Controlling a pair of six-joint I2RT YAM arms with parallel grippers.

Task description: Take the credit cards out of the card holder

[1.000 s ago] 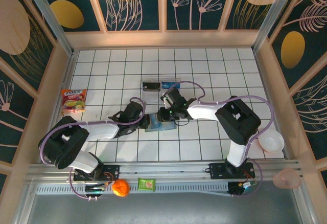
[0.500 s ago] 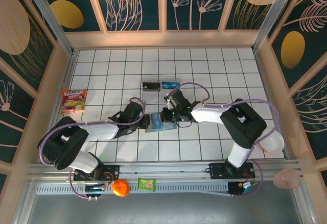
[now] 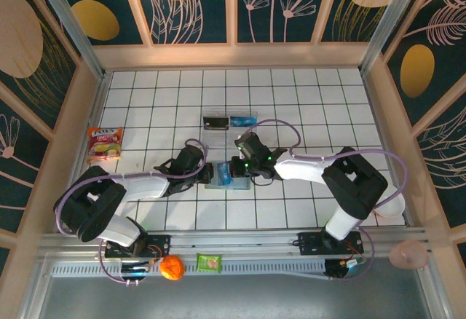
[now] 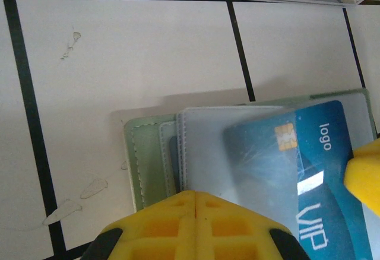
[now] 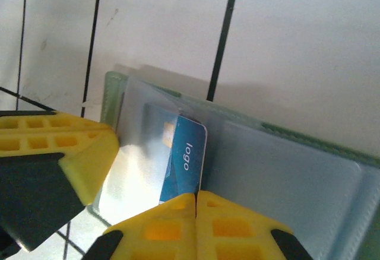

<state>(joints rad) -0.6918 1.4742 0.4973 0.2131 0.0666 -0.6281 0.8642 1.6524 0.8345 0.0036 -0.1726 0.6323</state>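
Blue card (image 5: 185, 159) in holder (image 5: 285, 171) beside right tool (image 5: 196, 197).

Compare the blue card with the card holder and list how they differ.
Colour: the blue card is bright blue; the card holder is grey-green outside, bluish-grey inside.
Size: the blue card is smaller than the card holder.
Markings: the blue card shows a chip, logo and VIP; the card holder is plain and stitched.
Pose: the card holder lies open; the blue card sits partly in its pocket.
Both are flat rectangles.
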